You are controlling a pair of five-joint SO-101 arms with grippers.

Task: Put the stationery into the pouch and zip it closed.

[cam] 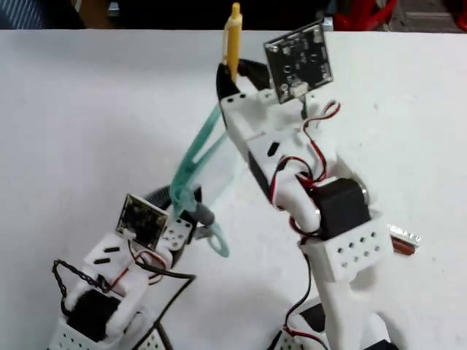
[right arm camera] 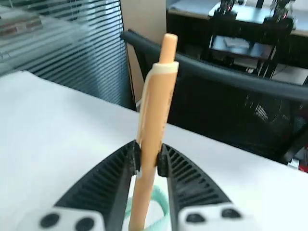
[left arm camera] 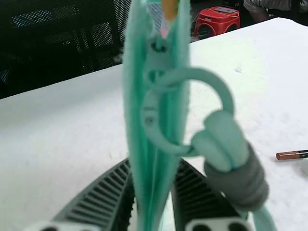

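Aloft over a white table (cam: 87, 109), left hand (left arm camera: 153, 180) clamps pouch (left arm camera: 139, 96), right hand (right arm camera: 148, 161) clamps pen (right arm camera: 156, 106); chair (right arm camera: 231, 91) behind.

Pouch (left arm camera: 144, 96): upper end cut off by the picture's edge in the left wrist view. Lower end is hidden between the left gripper (left arm camera: 153, 180) fingers. Zip teeth blurred, so how far it is zipped cannot be told.
Pen (right arm camera: 155, 110): lower end cut off by the edge in the right wrist view. In the high view its lower part is hidden behind the right gripper (cam: 235, 73).
Brown stick (left arm camera: 291, 155) on the table: one end cut off by the edge, kind unclear.
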